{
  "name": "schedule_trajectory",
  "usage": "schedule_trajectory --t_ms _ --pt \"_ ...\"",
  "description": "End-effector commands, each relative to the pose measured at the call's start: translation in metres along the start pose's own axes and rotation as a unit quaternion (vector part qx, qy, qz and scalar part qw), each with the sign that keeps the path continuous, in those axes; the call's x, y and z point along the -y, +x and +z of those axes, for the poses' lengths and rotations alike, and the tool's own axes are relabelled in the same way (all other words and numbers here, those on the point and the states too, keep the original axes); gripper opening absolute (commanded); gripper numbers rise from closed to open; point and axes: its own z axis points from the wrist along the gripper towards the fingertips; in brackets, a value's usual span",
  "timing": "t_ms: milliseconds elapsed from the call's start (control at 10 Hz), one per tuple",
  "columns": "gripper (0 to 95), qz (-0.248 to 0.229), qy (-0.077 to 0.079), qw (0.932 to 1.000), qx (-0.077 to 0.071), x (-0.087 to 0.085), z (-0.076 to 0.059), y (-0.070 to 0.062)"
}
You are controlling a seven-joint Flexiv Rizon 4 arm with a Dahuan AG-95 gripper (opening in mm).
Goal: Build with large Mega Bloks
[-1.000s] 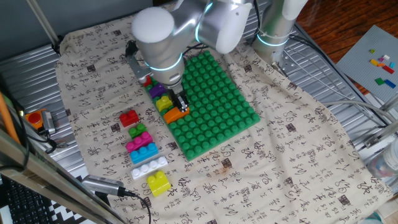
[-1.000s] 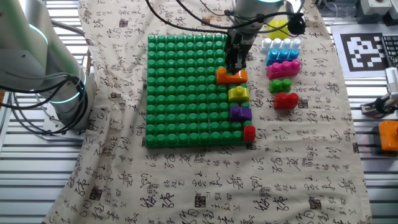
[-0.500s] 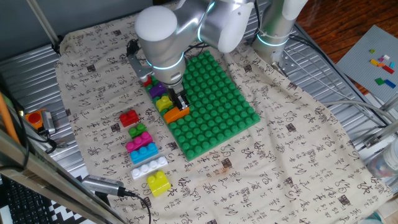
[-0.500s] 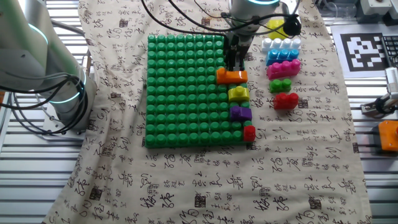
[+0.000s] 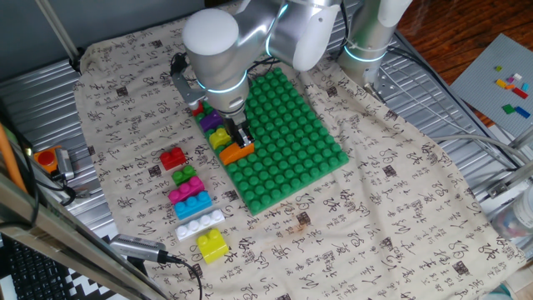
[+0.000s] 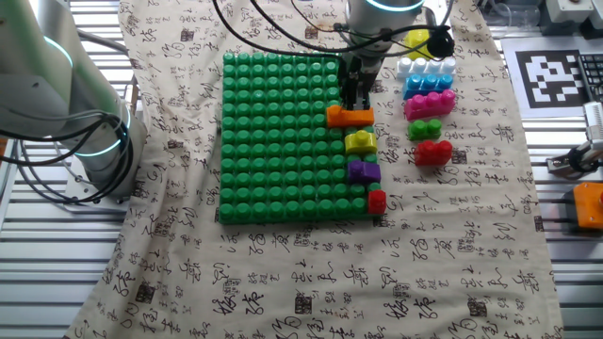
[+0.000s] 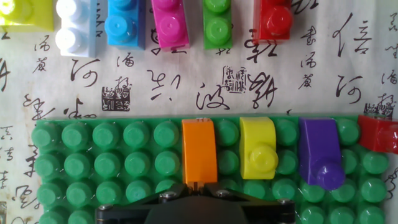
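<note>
My gripper (image 6: 353,94) sits right over the inner end of the orange block (image 6: 350,117), the fingertips down at its top. In the hand view the orange block (image 7: 199,152) runs straight out from the dark gripper body at the bottom edge, and its near end disappears under that body. I cannot tell how far apart the fingers stand, or whether they pinch the block or only touch it: the tips are hidden in the hand view and too small in both fixed views.

The orange block lies pressed onto the green baseplate (image 6: 273,141) at its edge, one in a row of four. Next along that edge I see a yellow block (image 7: 258,155), then a purple block (image 7: 321,152), then a red block (image 7: 378,134) at the corner.

The hand view and both fixed views show me the studs clearly. One fixed view shows the arm's big white joint (image 5: 218,43) looming over the row, hiding part of it; the other fixed view gives the whole row unobstructed.

Off the plate, on the printed cloth (image 6: 283,273), loose blocks wait in a line: red brick (image 5: 173,158), green brick (image 5: 184,176), pink brick (image 5: 185,191), blue brick (image 5: 192,204), white brick (image 5: 200,224), yellow brick (image 5: 212,244).
</note>
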Motion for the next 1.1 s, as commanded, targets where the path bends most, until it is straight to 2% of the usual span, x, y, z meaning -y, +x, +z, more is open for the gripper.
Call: schedule_trajectory --t_ms 100,400,800,1100 --pt "0.0 -0.002 0.000 1.0000 -0.003 -0.001 -0.003 -0.002" --pt "0.0 -0.009 0.001 1.0000 -0.003 0.002 -0.004 -0.008" --pt "0.0 -0.008 -0.002 1.0000 0.002 0.003 0.004 -0.010" --pt "0.0 -0.001 -0.004 1.0000 0.005 -0.004 0.012 -0.014"
